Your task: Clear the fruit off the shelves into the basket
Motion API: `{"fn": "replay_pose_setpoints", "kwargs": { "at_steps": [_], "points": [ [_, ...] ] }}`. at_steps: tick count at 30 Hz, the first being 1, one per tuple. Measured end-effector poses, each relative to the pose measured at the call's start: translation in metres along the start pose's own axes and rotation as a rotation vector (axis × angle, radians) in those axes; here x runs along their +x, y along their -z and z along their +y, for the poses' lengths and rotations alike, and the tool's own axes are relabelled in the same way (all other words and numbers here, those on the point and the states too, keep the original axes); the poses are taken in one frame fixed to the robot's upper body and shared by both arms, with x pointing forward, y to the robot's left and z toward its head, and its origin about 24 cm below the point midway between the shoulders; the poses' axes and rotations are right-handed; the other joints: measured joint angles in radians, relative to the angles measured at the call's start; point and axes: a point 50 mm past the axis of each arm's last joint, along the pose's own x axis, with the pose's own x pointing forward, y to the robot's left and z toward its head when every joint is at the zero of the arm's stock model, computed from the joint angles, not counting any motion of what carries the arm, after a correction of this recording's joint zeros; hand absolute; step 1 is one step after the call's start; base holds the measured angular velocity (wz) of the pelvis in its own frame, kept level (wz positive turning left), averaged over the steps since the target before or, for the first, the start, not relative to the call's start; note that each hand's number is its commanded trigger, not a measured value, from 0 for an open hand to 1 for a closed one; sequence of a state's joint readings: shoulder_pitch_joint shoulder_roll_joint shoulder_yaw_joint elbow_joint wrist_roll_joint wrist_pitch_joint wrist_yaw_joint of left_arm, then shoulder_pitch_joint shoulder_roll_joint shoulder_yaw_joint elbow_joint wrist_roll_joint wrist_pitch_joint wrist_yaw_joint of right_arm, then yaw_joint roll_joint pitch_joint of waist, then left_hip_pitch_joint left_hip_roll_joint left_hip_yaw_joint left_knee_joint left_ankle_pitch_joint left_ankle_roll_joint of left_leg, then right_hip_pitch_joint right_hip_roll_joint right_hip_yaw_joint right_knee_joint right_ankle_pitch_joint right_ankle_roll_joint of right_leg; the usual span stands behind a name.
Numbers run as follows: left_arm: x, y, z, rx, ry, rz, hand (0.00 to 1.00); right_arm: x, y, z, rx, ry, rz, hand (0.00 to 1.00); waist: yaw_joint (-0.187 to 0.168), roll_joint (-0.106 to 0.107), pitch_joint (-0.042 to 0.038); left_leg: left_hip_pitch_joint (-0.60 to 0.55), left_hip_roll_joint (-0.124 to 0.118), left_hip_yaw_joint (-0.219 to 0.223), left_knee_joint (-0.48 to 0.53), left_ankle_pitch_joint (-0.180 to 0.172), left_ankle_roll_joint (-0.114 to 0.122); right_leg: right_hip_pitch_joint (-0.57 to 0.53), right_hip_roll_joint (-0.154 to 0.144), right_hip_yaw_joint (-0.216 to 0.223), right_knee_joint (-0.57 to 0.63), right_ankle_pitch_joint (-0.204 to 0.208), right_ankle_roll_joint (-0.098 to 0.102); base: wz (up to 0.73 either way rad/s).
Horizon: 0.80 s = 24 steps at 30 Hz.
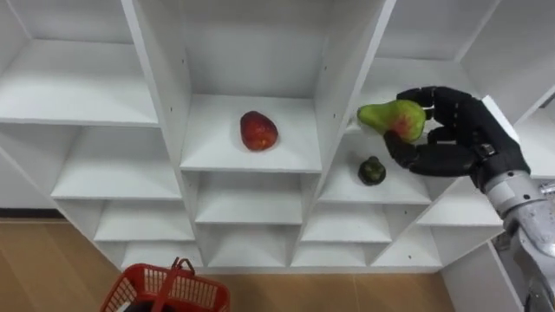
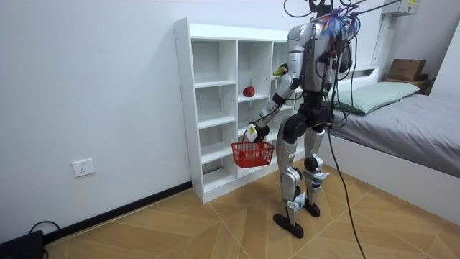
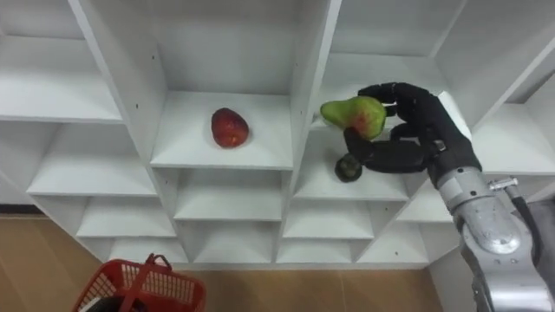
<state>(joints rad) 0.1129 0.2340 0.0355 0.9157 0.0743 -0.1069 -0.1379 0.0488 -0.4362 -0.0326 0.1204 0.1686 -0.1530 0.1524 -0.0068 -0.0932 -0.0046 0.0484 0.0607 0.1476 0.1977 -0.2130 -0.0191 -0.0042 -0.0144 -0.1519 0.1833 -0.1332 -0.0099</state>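
The red basket [image 1: 169, 290] is cut off by the lower edge of the eye views. In the room view it hangs at the left hand [image 2: 257, 132], whose fingers are too small to read. A small dark fruit [image 1: 372, 171] cannot be identified. The robot stands on a wooden floor [image 2: 215, 230] facing the white closet [image 1: 160, 78], beside a bed [image 2: 402, 122]. The right hand [image 1: 460, 134] curls round a green pear [image 1: 395, 117] above the dark fruit. The pear lies sideways, narrow end pointing left. A red apple [image 1: 258, 131] sits in the middle compartment.
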Motion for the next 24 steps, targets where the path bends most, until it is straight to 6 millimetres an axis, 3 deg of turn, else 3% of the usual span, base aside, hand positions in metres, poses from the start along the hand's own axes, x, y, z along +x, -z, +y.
{"fn": "replay_pose_setpoints", "kwargs": {
  "at_steps": [2,7,15,24],
  "points": [
    [0.001,-0.004,0.001,0.004,-0.008,-0.017,1.00,-0.007,0.004,0.004,0.011,-0.006,0.013,1.00,-0.014,-0.008,0.0047,-0.001,0.000,0.008,0.000,0.000,0.000,-0.004,0.000,0.004,0.002,0.000,0.000,-0.08],
    [0.001,-0.006,0.002,0.001,-0.020,-0.031,1.00,-0.019,0.014,0.013,0.032,-0.005,0.049,1.00,-0.028,-0.017,0.0053,0.000,0.001,0.016,-0.002,0.000,0.000,-0.009,0.002,0.011,0.003,0.003,0.000,-0.05],
    [0.003,-0.011,0.002,0.003,-0.022,-0.048,1.00,-0.026,0.004,0.019,-0.016,-0.057,0.015,1.00,-0.043,-0.015,0.0051,-0.013,0.001,0.019,-0.012,0.000,0.000,-0.030,0.005,0.015,0.004,0.003,0.000,-0.03],
    [0.011,-0.054,0.000,0.050,-0.010,-0.189,1.00,-0.025,0.006,0.033,-0.051,-0.114,0.025,1.00,-0.023,-0.015,0.0068,-0.047,0.002,0.018,0.001,0.000,0.000,-0.069,0.003,0.013,0.022,0.003,-0.001,-0.02]
  ]
}}
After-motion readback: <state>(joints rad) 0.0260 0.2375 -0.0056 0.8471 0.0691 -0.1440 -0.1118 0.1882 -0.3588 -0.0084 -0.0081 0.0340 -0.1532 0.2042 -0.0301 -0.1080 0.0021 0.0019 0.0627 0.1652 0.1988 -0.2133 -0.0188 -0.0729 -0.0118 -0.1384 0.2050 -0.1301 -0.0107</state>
